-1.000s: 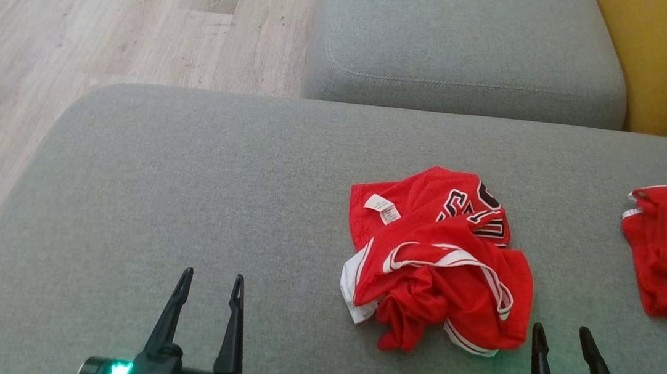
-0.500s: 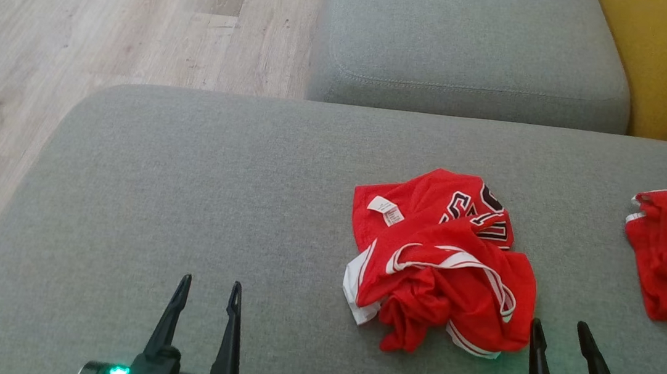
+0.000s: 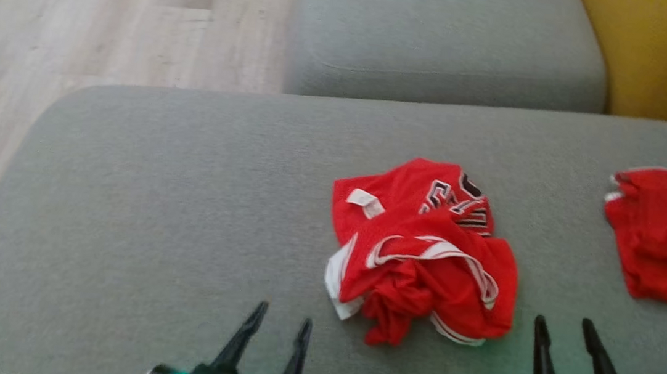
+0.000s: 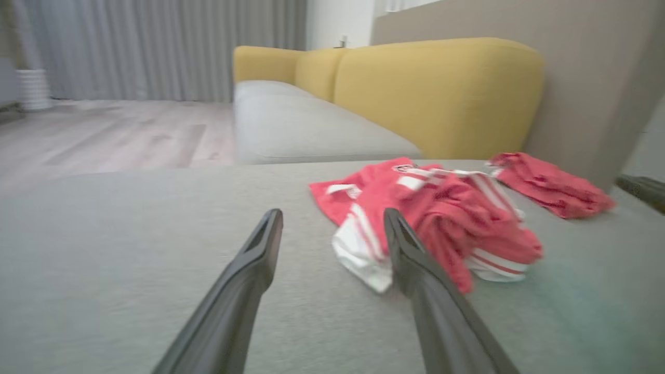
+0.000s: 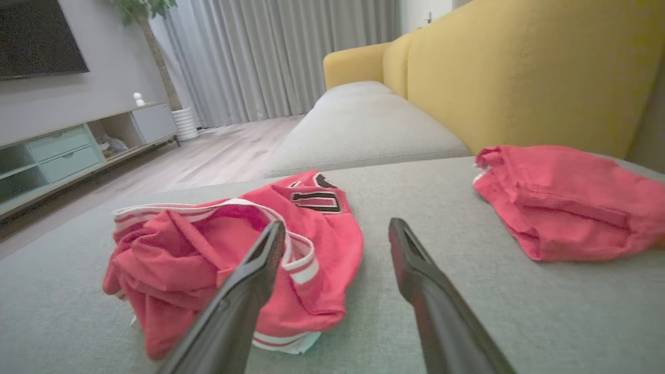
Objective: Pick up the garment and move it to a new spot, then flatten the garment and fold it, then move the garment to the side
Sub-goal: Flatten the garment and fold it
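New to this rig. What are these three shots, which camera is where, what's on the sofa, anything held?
It is a wheeled two-armed robot. The top-down picture comes from its head camera, looking at a grey sofa seat. The other two come from cameras on each wrist, looking along that arm's two dark fingers. The left gripper and right gripper are both open and hold nothing. On the seat lie a crumpled red jersey with white trim, between the grippers and just ahead of them, and a second red garment farther to the robot's right. A yellow backrest and wooden floor are beyond.
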Robot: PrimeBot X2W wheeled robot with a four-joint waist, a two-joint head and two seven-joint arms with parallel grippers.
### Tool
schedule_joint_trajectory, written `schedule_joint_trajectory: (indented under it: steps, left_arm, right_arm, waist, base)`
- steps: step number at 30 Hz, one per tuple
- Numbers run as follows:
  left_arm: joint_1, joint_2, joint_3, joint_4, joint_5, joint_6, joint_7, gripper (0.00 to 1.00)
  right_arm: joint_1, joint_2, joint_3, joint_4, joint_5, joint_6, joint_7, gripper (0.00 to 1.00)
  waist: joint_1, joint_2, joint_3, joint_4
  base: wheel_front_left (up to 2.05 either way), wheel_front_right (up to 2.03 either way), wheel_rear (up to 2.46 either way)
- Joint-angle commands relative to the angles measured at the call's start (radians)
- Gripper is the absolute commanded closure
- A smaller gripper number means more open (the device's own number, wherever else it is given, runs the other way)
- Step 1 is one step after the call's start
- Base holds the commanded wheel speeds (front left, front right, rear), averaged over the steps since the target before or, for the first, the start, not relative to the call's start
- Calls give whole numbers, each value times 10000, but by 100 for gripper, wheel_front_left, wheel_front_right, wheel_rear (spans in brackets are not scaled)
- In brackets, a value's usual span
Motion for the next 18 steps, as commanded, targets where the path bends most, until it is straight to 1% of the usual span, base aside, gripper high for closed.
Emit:
schedule_joint_trajectory:
  steps: [1, 6, 9, 15, 18]
  left_arm:
    - [-841, -47, 93, -231, -139, -42, -53, 0]
    - [-2235, -47, -1764, 773, -1291, -451, -53, 0]
    - [-3212, -47, -2836, 1184, -2118, -574, 39, 0]
    - [-5006, -47, -4395, 1624, -4054, -416, 419, 0]
    - [-5660, -47, -4978, 2035, -4837, -214, 655, 0]
  right_arm:
    - [-623, -116, 124, -334, 33, -7, -40, 0]
    - [-928, -135, 44, -523, -28, -7, -40, 0]
    - [-1096, -156, 14, -762, -135, -7, -40, 0]
    - [-1526, -146, 165, -1016, -220, -7, -40, 0]
    - [-1658, -134, 198, -1005, -186, -7, -40, 0]
  waist:
    - [0, 0, 201, -429]
    - [0, 0, 649, -1638]
    - [0, 0, 1078, -2374]
    - [0, 0, 1913, -3663]
    - [0, 0, 2176, -4104]
  base:
    - [0, 0, 0]
    - [0, 0, 0]
    - [0, 0, 0]
    - [0, 0, 0]
    - [0, 0, 0]
